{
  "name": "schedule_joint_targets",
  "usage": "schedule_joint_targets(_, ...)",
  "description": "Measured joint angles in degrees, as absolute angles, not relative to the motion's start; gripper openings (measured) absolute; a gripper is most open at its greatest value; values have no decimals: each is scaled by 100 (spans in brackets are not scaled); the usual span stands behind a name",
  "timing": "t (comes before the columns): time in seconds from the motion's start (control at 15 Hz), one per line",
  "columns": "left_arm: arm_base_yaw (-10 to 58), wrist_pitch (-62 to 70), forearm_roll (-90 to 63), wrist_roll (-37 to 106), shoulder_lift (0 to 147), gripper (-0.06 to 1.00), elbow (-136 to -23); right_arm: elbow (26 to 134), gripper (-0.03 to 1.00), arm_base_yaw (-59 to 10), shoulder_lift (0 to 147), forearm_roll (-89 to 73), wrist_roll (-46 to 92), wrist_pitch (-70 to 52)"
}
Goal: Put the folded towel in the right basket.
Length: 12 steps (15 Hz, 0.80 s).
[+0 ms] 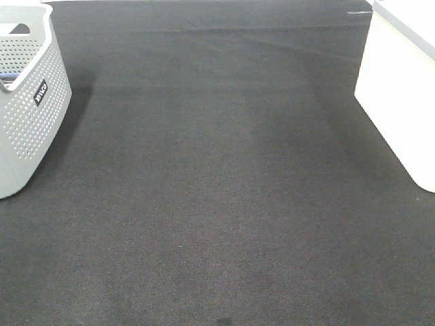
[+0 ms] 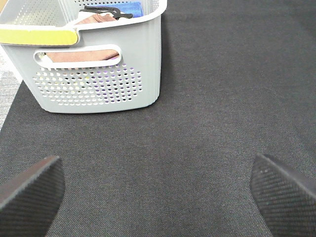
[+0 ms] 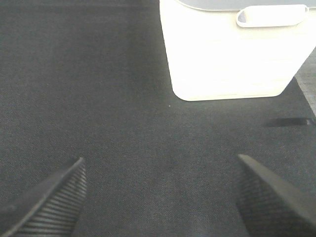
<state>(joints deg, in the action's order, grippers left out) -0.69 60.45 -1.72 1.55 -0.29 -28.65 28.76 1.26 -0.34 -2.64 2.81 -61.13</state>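
No towel lies on the black mat [image 1: 217,190]. A folded brownish-pink towel [image 2: 84,55] lies inside the grey perforated left basket [image 2: 143,64], seen through its handle hole, with a blue cloth [image 2: 126,7] behind it. The white right basket [image 3: 227,59] stands at the right edge of the high view [image 1: 401,102]. My left gripper [image 2: 155,168] is open and empty over the mat, short of the grey basket. My right gripper [image 3: 160,163] is open and empty over the mat, short of the white basket. Neither gripper shows in the high view.
The grey basket also shows at the left edge of the high view [image 1: 30,115]. A black thin object [image 2: 106,11] lies on the cloths inside it. A yellow strip [image 2: 37,35] lies along its near rim. A short dark mark [image 3: 289,121] lies beside the white basket.
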Motion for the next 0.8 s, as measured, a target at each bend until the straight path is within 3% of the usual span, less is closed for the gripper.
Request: schedule_joint_targets(0.8, -69, 6045, -172, 155, -29, 97, -2865, 2876, 77, 126, -40, -264, 281, -6113)
